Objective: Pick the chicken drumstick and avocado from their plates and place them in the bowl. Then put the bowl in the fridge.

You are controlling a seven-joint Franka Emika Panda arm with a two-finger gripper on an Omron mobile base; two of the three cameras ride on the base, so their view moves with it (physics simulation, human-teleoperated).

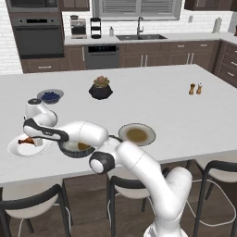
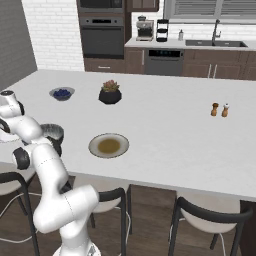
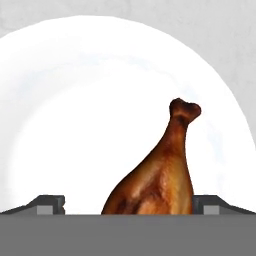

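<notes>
1. While the gripper [image 3: 128,205] hangs low over the white plate [image 1: 18,149], its two dark fingertips [image 3: 47,204] stand wide apart with the chicken drumstick [image 3: 160,175] between them; the hand view does not show either tip touching the meat, so the hand is open and grips nothing.
2. Lying on the white plate at the near left corner of the island counter [image 1: 162,102], the drumstick [image 1: 26,140] has its thick end toward the camera on the hand and its knobbed bone end pointing away.
3. Just right of that plate sits the dark grey bowl [image 1: 76,149], partly covered by the robot's forearm; a brownish-olive lump shows inside it, which looks like the avocado [image 1: 84,146].
4. Right of the bowl, a little apart, lies the beige-rimmed plate [image 1: 137,134] with its brown centre bare.
5. Farther back on the counter stand a small bowl of blueberries [image 1: 50,96], a black plant pot [image 1: 101,89] with a succulent, and, well to the right, a pair of shakers [image 1: 195,89].
6. Nothing lies between the fingertips and the drumstick; the arm's own links cross over the bowl's left side in the left base view.
7. Count: two plates, two bowls, one drumstick, one pot, two shakers, and three stools [image 1: 134,185] along the near edge of the counter.
</notes>
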